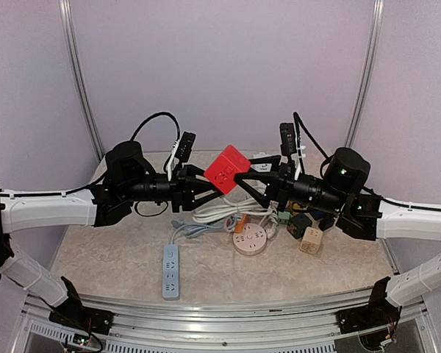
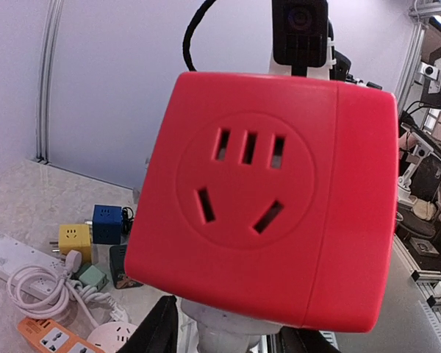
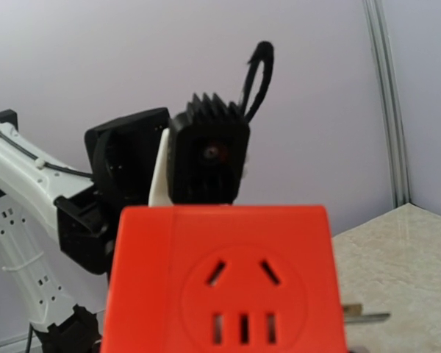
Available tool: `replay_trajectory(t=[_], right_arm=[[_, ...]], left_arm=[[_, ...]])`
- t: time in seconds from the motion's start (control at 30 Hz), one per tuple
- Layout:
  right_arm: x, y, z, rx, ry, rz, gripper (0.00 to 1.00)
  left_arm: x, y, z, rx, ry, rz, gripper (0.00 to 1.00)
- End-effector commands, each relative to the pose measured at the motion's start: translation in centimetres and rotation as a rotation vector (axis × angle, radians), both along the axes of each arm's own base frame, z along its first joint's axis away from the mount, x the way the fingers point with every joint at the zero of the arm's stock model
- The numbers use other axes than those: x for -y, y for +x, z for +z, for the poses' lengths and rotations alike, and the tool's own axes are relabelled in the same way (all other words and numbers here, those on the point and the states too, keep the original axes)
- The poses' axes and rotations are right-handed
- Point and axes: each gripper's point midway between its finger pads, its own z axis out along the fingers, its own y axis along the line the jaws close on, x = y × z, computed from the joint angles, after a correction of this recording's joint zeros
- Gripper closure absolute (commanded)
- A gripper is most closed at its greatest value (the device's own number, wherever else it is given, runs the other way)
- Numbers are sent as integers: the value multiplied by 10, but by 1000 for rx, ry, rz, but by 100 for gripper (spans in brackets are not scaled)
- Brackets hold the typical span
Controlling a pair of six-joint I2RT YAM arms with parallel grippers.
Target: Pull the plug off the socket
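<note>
The socket is a red cube held in the air between both arms. My right gripper is shut on it from the right; its fingers are hidden behind the socket in the right wrist view. A white plug sticks out of the underside of the socket. My left gripper reaches in from the left, and its black fingers stand against both sides of the plug. In the top view the plug is hidden under the cube and my left gripper.
On the table below lie a grey power strip, a round pale socket, an orange strip, a coil of white cable and several small cube sockets. Walls close off the back and sides.
</note>
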Motion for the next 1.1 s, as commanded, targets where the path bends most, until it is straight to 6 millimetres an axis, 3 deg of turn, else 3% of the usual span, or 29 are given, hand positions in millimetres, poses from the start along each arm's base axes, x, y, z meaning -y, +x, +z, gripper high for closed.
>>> replay_trajectory(t=[0.0,0.27,0.43,0.47,0.6,0.7,0.87,1.07], right_arm=[[7,-10,52,90,137,34,100],[14,1,43,61,124,-39,100],[20,15,31,30,81,-134,99],[21,20,27,20,68,-159,92],[33,41,9,-31,10,-299,42],[46,56,-3,-59,-31,-414,19],[55,69,-17,-70,-116,-514,6],[41,74,-33,-109,-243,-490,3]], left_arm=[[6,-5,6,21,-10,-42,65],[5,-6,3,19,-5,-34,100],[-1,-2,-2,10,4,19,100],[-2,1,-4,5,12,43,100],[-11,24,-16,-13,77,200,100],[-24,46,-28,-21,141,355,100],[-41,67,-46,-15,240,532,100],[-52,74,-58,89,372,667,100]])
